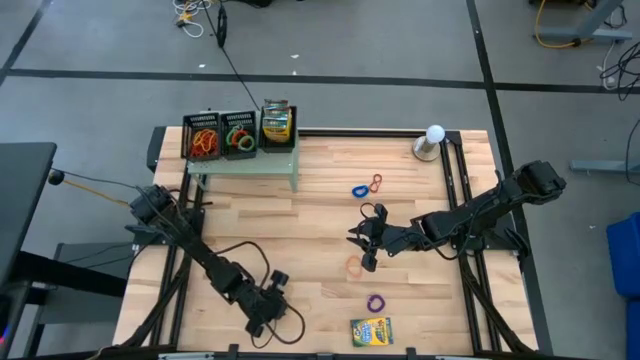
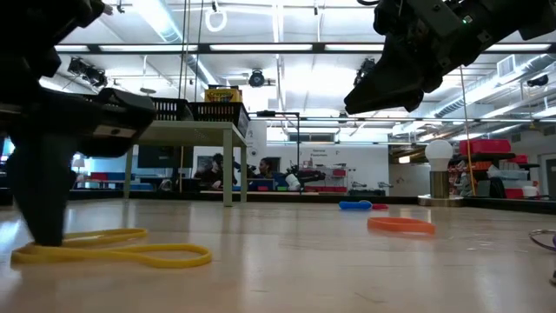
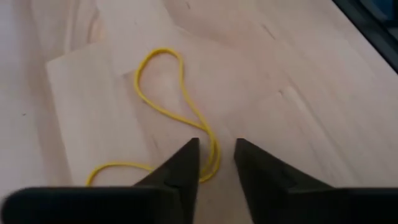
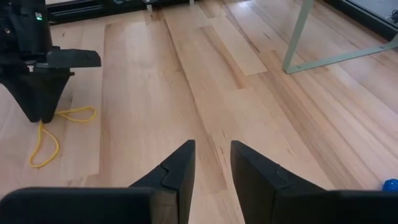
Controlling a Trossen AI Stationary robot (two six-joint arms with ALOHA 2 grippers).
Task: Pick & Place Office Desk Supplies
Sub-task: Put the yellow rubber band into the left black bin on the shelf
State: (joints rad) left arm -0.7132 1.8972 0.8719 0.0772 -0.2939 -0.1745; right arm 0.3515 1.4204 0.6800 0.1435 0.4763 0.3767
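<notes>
1. Your left claw (image 3: 216, 163) is down at the table (image 1: 320, 200) near its front edge, left of centre, fingers a little apart, straddling one strand of the yellow rubber band (image 3: 163, 106).
2. The band lies flat as a long, pinched loop, running away from the fingertips along the boards; nothing is clamped yet.
3. Your right claw (image 1: 364, 240) hangs above the table's middle, fingers slightly apart and empty, well apart from the band. The left is plainly nearer.
</notes>
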